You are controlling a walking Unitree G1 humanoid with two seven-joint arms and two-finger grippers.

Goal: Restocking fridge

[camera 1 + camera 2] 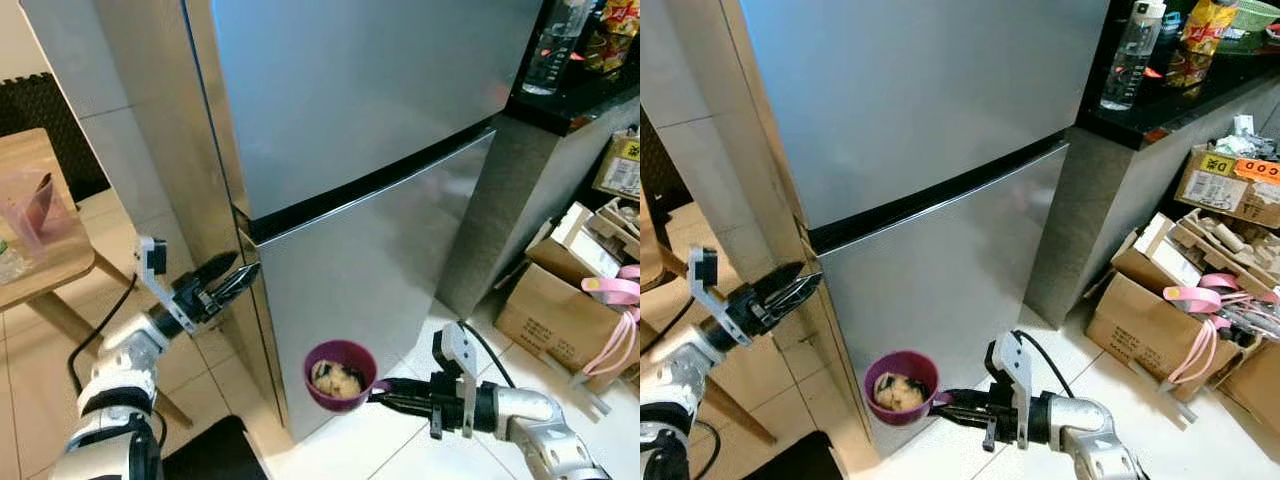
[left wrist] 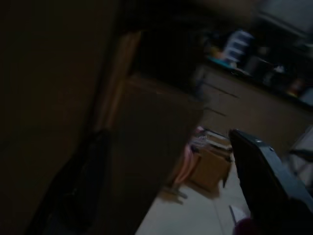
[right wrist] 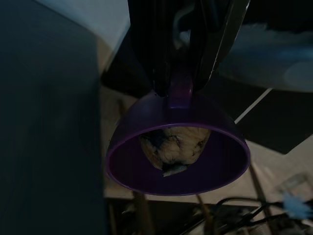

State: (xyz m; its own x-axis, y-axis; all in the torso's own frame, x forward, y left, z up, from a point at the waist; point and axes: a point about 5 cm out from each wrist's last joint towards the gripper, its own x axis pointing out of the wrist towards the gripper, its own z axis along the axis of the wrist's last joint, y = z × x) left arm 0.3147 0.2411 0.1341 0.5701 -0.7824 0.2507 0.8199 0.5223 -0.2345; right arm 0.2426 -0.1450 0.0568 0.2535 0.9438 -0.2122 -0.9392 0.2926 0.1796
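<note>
At 9 o'clock a wooden surface (image 1: 45, 262) carries a pink plastic container (image 1: 32, 207). At 3 o'clock cardboard boxes (image 1: 556, 312) sit on the tiled floor (image 1: 400, 455); a clear bottle (image 1: 1127, 60) stands at 1 o'clock.

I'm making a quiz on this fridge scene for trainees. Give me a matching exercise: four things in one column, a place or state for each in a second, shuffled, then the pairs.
Things:
1. purple bowl
2. left gripper
3. water bottle
4. cardboard box

Places or states:
A. on the dark counter
B. on the floor beside the fridge
C. at the edge of the fridge door
D. held by the right gripper, food inside

Pairs: 1-D, 2-C, 3-A, 4-B
</note>
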